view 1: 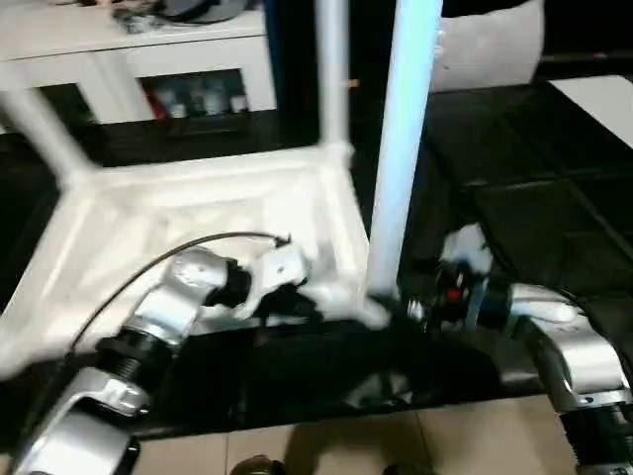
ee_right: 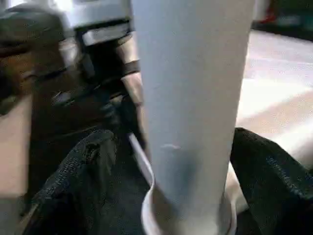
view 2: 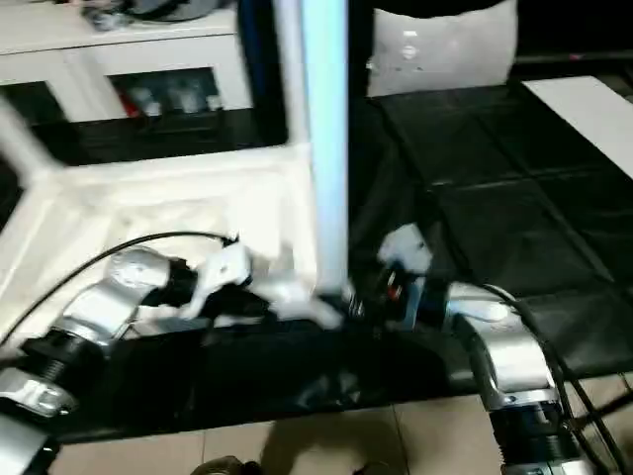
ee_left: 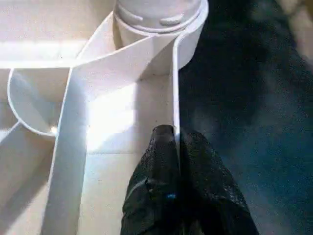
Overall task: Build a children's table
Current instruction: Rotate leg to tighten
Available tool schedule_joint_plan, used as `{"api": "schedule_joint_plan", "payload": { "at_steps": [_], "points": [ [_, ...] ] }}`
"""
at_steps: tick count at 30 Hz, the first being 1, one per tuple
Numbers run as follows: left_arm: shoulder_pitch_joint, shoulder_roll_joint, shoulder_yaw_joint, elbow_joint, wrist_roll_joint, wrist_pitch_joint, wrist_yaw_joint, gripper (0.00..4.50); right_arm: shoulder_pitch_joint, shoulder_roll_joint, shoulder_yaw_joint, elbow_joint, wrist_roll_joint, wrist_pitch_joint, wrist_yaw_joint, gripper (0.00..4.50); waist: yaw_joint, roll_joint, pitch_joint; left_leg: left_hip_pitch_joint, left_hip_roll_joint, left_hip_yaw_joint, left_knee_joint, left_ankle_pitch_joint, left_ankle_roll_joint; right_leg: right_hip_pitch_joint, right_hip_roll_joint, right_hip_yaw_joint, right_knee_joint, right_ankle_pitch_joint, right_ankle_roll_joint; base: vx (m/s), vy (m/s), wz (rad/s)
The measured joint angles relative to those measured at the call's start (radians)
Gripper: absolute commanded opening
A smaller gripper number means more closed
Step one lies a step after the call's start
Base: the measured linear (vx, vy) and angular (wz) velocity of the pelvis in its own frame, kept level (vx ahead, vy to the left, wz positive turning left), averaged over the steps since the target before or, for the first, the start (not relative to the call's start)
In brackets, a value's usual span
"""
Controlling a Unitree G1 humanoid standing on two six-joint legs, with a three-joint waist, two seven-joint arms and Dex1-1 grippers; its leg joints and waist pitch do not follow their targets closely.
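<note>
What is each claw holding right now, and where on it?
Left claw pinches the tabletop's raised rim beside a corner socket. Right claw stands open around a leg, not gripping.

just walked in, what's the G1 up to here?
It is assembling a white children's table. The table top lies upside down on a dark surface. At least three legs stand in its corner sockets; the nearest leg stands upright in the near corner. The left gripper is shut on the top's raised rim just beside that socket. The right gripper is open around the leg's base, its fingers apart from the leg on either side.
</note>
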Motion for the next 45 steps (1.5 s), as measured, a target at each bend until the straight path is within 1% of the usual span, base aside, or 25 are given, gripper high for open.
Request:
{"api": "schedule_joint_plan", "payload": {
  "at_steps": [2, 4, 5, 7, 8, 9, 10, 11, 12, 15, 18, 19, 20, 21, 24, 28, 34, 36, 37, 38, 40, 43, 44, 45],
  "points": [
    [-0.001, 0.011, -0.02, 0.004, -0.013, -0.023, -0.059, 0.0, -0.01, -0.033, 0.026, 0.003, -0.001, -0.018, 0.064, 3.85, 0.005, 0.0, 0.0, 0.0, -0.001, 0.0, 0.001, 0.0, 0.0, 0.002, -0.001, 0.001, 0.0, 0.0, 0.0, 0.0, 0.0, 0.0],
    [-0.003, 0.023, -0.03, 0.016, -0.022, -0.044, -0.102, 0.0, -0.025, -0.053, 0.029, 0.007, -0.001, -0.023, 0.113, 3.85, 0.007, -0.001, 0.001, 0.002, -0.001, 0.0, 0.002, 0.0, 0.001, 0.003, -0.001, 0.001, 0.0, 0.0, 0.0, 0.0, 0.0, 0.0],
    [-0.007, 0.031, -0.035, 0.022, -0.024, -0.054, -0.123, 0.0, -0.038, -0.062, 0.034, 0.017, 0.001, -0.024, 0.139, 3.61, 0.007, -0.002, 0.001, 0.002, 0.0, 0.0, 0.002, 0.0, 0.001, 0.004, -0.001, 0.001, 0.001, 0.0, 0.0, 0.0, 0.0, 0.0],
    [-0.012, 0.036, -0.042, 0.032, -0.029, -0.065, -0.147, 0.0, -0.047, -0.075, 0.047, 0.025, 0.004, -0.021, 0.171, 3.61, 0.007, -0.002, 0.001, 0.003, 0.0, 0.0, 0.002, 0.0, 0.001, 0.005, -0.001, 0.001, 0.001, 0.0, 0.0, 0.0, 0.0, 0.0],
    [-0.017, 0.041, -0.049, 0.041, -0.029, -0.084, -0.171, 0.0, -0.053, -0.086, 0.068, 0.03, 0.008, -0.014, 0.204, 3.52, 0.008, -0.002, 0.001, 0.003, 0.0, 0.0, 0.002, 0.0, 0.001, 0.005, -0.001, 0.001, 0.001, 0.0, 0.0, 0.0, 0.0, 0.0],
    [-0.02, 0.044, -0.055, 0.045, -0.029, -0.094, -0.187, 0.0, -0.057, -0.091, 0.077, 0.033, 0.009, -0.009, 0.225, 3.47, 0.008, -0.002, 0.001, 0.003, 0.0, 0.0, 0.002, 0.0, 0.001, 0.005, -0.001, 0.001, 0.001, 0.0, 0.0, 0.0, 0.0, 0.0],
    [-0.021, 0.046, -0.058, 0.048, -0.029, -0.104, -0.197, 0.0, -0.06, -0.095, 0.087, 0.035, 0.012, -0.007, 0.241, 3.35, 0.009, -0.002, 0.001, 0.003, 0.0, 0.0, 0.002, 0.001, 0.001, 0.005, -0.001, 0.001, 0.001, 0.0, 0.0, 0.0, 0.0, 0.0],
    [-0.023, 0.048, -0.064, 0.048, -0.03, -0.113, -0.205, 0.0, -0.066, -0.1, 0.099, 0.04, 0.016, -0.006, 0.257, 3.35, 0.012, -0.002, 0.001, 0.003, 0.0, 0.0, 0.002, 0.001, 0.001, 0.005, -0.001, 0.001, 0.001, 0.0, 0.0, 0.0, 0.0, 0.0],
    [-0.023, 0.048, -0.067, 0.048, -0.03, -0.117, -0.209, 0.0, -0.069, -0.101, 0.106, 0.04, 0.018, -0.001, 0.267, 3.12, 0.013, -0.002, 0.001, 0.003, 0.0, 0.0, 0.002, 0.001, 0.001, 0.006, -0.001, 0.001, 0.001, 0.0, 0.0, 0.0, 0.0, 0.0],
    [-0.034, 0.048, -0.082, 0.048, -0.03, -0.125, -0.219, 0.0, -0.081, -0.109, 0.126, 0.04, 0.021, 0.014, 0.305, 3.06, 0.017, -0.003, 0.001, 0.003, 0.0, 0.0, 0.002, 0.001, 0.002, 0.006, -0.001, 0.001, 0.001, 0.0, 0.0, 0.0, 0.0, 0.0],
    [-0.043, 0.045, -0.091, 0.057, -0.032, -0.131, -0.224, 0.0, -0.081, -0.111, 0.139, 0.04, 0.022, 0.027, 0.32, 2.73, 0.021, -0.004, 0.001, 0.003, 0.0, 0.0, 0.002, 0.001, 0.002, 0.006, -0.001, 0.001, 0.001, 0.0, 0.0, 0.0, 0.0, 0.0],
    [-0.043, 0.045, -0.091, 0.057, -0.032, -0.132, -0.224, 0.0, -0.081, -0.111, 0.143, 0.04, 0.022, 0.029, 0.323, 2.73, 0.022, -0.004, 0.001, 0.003, 0.0, 0.0, 0.002, 0.001, 0.002, 0.006, -0.001, 0.001, 0.001, 0.0, 0.0, 0.0, 0.0, 0.0],
    [-0.044, 0.045, -0.094, 0.057, -0.033, -0.134, -0.224, 0.0, -0.082, -0.111, 0.145, 0.04, 0.022, 0.033, 0.327, 2.63, 0.025, -0.004, 0.001, 0.003, 0.0, 0.0, 0.002, 0.001, 0.002, 0.006, -0.001, 0.001, 0.001, 0.0, 0.0, 0.0, 0.0, 0.0],
    [-0.046, 0.045, -0.096, 0.057, -0.033, -0.134, -0.224, 0.0, -0.082, -0.111, 0.145, 0.04, 0.022, 0.035, 0.329, 2.63, 0.026, -0.004, 0.001, 0.002, 0.0, 0.0, 0.002, 0.001, 0.002, 0.006, 0.0, 0.001, 0.001, 0.0, 0.0, 0.0, 0.0, 0.0],
    [-0.052, 0.048, -0.106, 0.066, -0.043, -0.14, -0.224, 0.0, -0.086, -0.115, 0.149, 0.041, 0.027, 0.043, 0.334, 2.29, 0.026, -0.004, 0.001, 0.002, 0.0, 0.0, 0.002, 0.001, 0.002, 0.006, -0.001, 0.001, 0.001, 0.0, 0.0, 0.0, 0.0, 0.0],
    [-0.053, 0.054, -0.114, 0.066, -0.056, -0.142, -0.223, 0.0, -0.09, -0.116, 0.151, 0.041, 0.03, 0.052, 0.337, 2.05, 0.026, -0.004, 0.001, 0.003, 0.0, 0.0, 0.002, 0.001, 0.002, 0.006, -0.001, 0.001, 0.001, 0.0, 0.0, 0.0, 0.0, 0.0],
    [-0.049, 0.06, -0.097, 0.044, -0.065, -0.095, -0.234, 0.0, -0.078, -0.11, 0.138, 0.003, 0.056, 0.121, 0.305, 1.99, 0.025, -0.004, 0.001, 0.003, 0.0, 0.0, 0.002, 0.001, 0.002, 0.006, 0.0, 0.001, 0.001, 0.0, 0.0, 0.0, 0.0, 0.0],
    [-0.037, 0.062, -0.086, 0.012, -0.051, -0.043, -0.199, 0.0, -0.038, -0.082, 0.118, -0.039, 0.056, 0.142, 0.231, 1.99, 0.024, -0.003, 0.001, 0.004, 0.001, 0.0, 0.001, 0.001, 0.001, 0.006, 0.0, 0.001, 0.002, 0.0, 0.0, 0.0, 0.0, 0.0],
    [-0.027, 0.067, -0.076, 0.001, -0.043, -0.011, -0.168, 0.0, -0.017, -0.062, 0.105, -0.052, 0.048, 0.145, 0.181, 1.99, 0.022, -0.003, 0.0, 0.004, 0.001, 0.0, 0.001, 0.001, 0.001, 0.006, 0.0, 0.001, 0.002, 0.0, 0.0, 0.0, 0.0, 0.0],
    [-0.016, 0.067, -0.061, -0.009, -0.038, 0.032, -0.129, 0.0, 0.004, -0.036, 0.093, -0.06, 0.037, 0.146, 0.125, 1.99, 0.015, -0.001, 0.0, 0.005, 0.001, 0.0, 0.001, 0.002, 0.001, 0.006, 0.0, 0.001, 0.002, 0.0, 0.0, 0.0, 0.0, 0.0],
    [-0.003, 0.061, -0.036, -0.033, -0.035, 0.099, -0.068, 0.0, 0.011, -0.002, 0.067, -0.068, 0.016, 0.16, 0.035, 1.99, 0.001, -0.002, 0.0, 0.005, 0.001, 0.0, 0.001, 0.002, 0.0, 0.006, 0.0, 0.001, 0.002, -0.002, 0.003, 0.0, 0.0, 0.0],
    [0.009, 0.021, -0.005, -0.053, -0.029, 0.186, 0.04, 0.0, 0.027, 0.055, 0.019, -0.079, -0.026, 0.177, -0.129, 1.98, -0.035, -0.002, 0.0, 0.007, 0.0, 0.001, 0.001, 0.002, 0.0, 0.007, 0.0, 0.003, -0.001, -0.003, 0.006, 0.0, 0.0, 0.0],
    [0.021, -0.009, 0.021, -0.06, -0.028, 0.225, 0.101, 0.0, 0.029, 0.096, -0.006, -0.078, -0.052, 0.185, -0.217, 1.98, -0.049, -0.002, 0.0, 0.01, -0.001, 0.001, 0.0, 0.002, 0.0, 0.007, 0.0, 0.003, -0.001, -0.003, 0.006, 0.0, 0.0, 0.0],
    [0.023, -0.038, 0.039, -0.061, -0.02, 0.25, 0.15, 0.0, 0.028, 0.13, -0.023, -0.076, -0.073, 0.189, -0.289, 1.98, -0.056, -0.002, 0.0, 0.011, -0.001, 0.001, 0.0, 0.002, 0.0, 0.008, 0.0, 0.004, 0.0, -0.003, 0.006, 0.0, 0.0, 0.0]
  ]
}}
